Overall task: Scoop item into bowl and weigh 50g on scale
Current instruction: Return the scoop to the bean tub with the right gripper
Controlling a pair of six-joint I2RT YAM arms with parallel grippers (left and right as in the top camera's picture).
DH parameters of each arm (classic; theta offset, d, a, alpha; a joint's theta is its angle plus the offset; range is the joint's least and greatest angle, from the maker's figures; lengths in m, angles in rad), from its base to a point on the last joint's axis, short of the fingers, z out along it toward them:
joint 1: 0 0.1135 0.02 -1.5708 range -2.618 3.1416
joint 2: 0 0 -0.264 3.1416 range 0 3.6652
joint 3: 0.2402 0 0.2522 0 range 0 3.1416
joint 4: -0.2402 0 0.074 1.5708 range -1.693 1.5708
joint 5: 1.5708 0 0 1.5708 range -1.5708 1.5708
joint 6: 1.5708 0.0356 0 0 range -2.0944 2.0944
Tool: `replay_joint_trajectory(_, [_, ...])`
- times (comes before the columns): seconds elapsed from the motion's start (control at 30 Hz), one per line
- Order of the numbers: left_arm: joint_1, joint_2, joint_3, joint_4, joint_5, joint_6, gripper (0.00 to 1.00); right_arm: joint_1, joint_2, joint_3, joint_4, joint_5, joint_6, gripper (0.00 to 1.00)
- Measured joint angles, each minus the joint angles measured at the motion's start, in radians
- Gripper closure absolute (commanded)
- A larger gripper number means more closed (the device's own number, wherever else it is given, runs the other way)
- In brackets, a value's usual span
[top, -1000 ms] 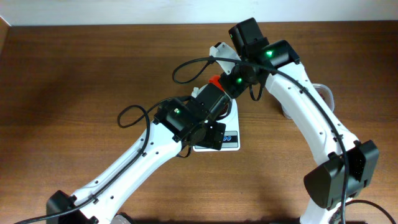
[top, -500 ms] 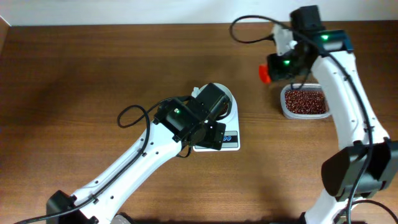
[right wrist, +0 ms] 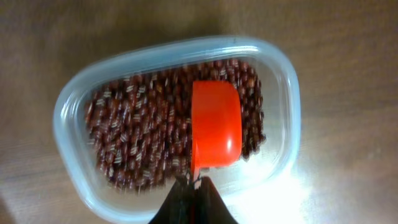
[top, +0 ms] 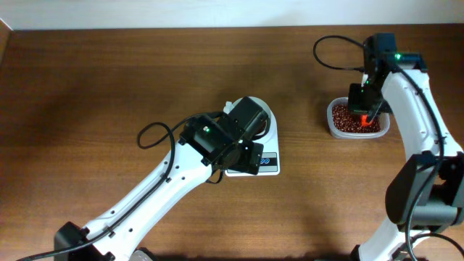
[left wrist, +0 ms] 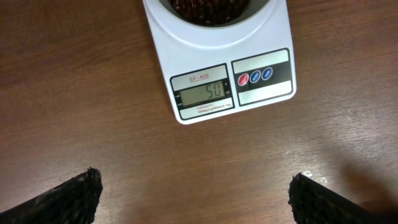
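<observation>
— Clear rounded plastic tub [right wrist: 287, 112]: what's in it?
— Small dark reddish-brown beans [right wrist: 137, 137]. The orange-red plastic scoop [right wrist: 216, 124], pinched tight in the right gripper [right wrist: 194, 183], is over it now; half a second ago it was off to the side.
— And the round white bowl [top: 267, 114]?
— On the small white digital scale [left wrist: 211, 56], with beans inside; the display reads 50. The left gripper [left wrist: 194, 186] hangs wide open and empty above the wooden worktop [left wrist: 74, 93].

robot test lab: cabled arms [top: 159, 188], wooden table [top: 87, 109], white wall [top: 145, 11]
</observation>
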State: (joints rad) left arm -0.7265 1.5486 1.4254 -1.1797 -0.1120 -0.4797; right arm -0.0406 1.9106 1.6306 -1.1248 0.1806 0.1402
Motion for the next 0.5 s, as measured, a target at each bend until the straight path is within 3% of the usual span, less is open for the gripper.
replay_joint_trajectory(0.33, [0.000,0.000,0.000,-0.001,0.000,0.000,0.01,-0.001,0.000,-0.060,0.053,0.005,0.040,0.96])
replay_joint_trajectory(0.5, [0.000,0.000,0.000,-0.001,0.000,0.000,0.01,-0.062,0.008,0.128,-0.126,-0.008,0.041,0.96])
